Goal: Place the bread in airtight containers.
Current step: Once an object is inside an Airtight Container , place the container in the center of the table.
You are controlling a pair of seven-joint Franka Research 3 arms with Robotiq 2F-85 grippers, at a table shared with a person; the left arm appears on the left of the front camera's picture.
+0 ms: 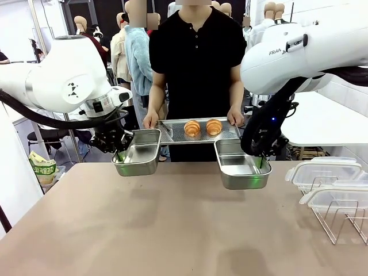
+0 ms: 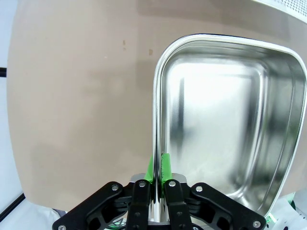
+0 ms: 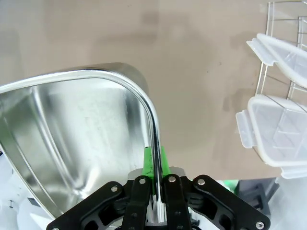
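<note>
left gripper pinches rim of rectangular stainless-steel tin, centre left; right gripper pinches second matching tin, centre right; golden-brown ridged rolls on flat steel tray.

Two bread rolls were there, left roll and right roll, plus one flat tray. Counted two steel containers, left container and right container; two clear lids, upper lid and lower lid; one wire rack. Two grippers showed, left gripper and right gripper; one person with two hands, first hand and second hand; one worktop.
</note>
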